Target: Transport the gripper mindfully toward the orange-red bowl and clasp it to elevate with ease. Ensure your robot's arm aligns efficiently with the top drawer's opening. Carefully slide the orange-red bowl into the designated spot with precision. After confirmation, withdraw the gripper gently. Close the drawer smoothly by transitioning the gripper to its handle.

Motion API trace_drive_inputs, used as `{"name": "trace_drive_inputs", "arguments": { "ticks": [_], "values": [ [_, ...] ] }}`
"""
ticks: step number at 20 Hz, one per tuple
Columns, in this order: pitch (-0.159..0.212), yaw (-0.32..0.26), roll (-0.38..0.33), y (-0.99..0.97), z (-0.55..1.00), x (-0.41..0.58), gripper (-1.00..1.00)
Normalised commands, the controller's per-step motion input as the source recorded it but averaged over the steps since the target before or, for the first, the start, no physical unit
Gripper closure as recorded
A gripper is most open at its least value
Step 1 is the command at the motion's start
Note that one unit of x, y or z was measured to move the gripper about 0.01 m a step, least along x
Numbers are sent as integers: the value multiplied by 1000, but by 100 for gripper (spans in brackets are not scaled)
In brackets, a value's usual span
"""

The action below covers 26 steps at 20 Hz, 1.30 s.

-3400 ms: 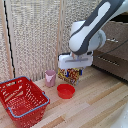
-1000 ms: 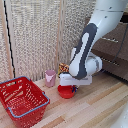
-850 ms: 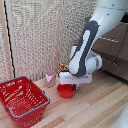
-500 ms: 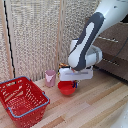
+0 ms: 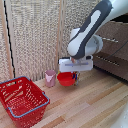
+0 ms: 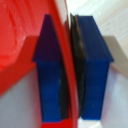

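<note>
Pale wooden planks make up the desk (image 5: 95, 102), which runs back to a woven beige screen wall (image 5: 35, 35) in the exterior view.

Nearest the camera, at the exterior view's left, a big red perforated plastic basket (image 5: 22, 100) sits on the desk. Behind it and a little toward the right stands a small pink cup (image 5: 50, 78), upright, close to the foot of the screen.

Just beside the cup, toward the exterior view's right, is the orange-red bowl (image 5: 66, 79). Its opening faces up and it appears lifted slightly off the desk, though the gap is too blurred to confirm. The end effector (image 5: 75, 76) comes down on the bowl's right-hand edge, its white boxy head directly above. In the wrist view the two blue fingertips (image 6: 50, 70) are pressed together on the bowl's thin rim (image 6: 69, 75), one pad inside the bowl and the other outside, with the glossy red interior filling one side of that view and pale wood showing beyond.

Above the head, the robot's arm (image 5: 87, 35) rises in bulky white and dark grey segments toward the upper right of the exterior view.

Farthest back, at the right, the dark wooden cabinet shows the top drawer (image 5: 116, 37) with its slim silver handle (image 5: 111, 41); whether it stands open cannot be told.
</note>
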Motion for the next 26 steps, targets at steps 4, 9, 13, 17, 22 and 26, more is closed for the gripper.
{"name": "trace_drive_inputs", "arguments": {
  "ticks": [4, 9, 13, 17, 22, 26],
  "values": [
    [43, 10, 0, -90, 808, 419, 100],
    [28, 20, 0, -89, 750, 438, 100],
    [7, 15, 0, -116, 769, 435, 100],
    [0, 12, 0, -133, 808, 431, 100],
    [0, 12, 0, -158, 900, 389, 100],
    [0, 0, 0, -213, 930, 354, 100]
  ]
}}
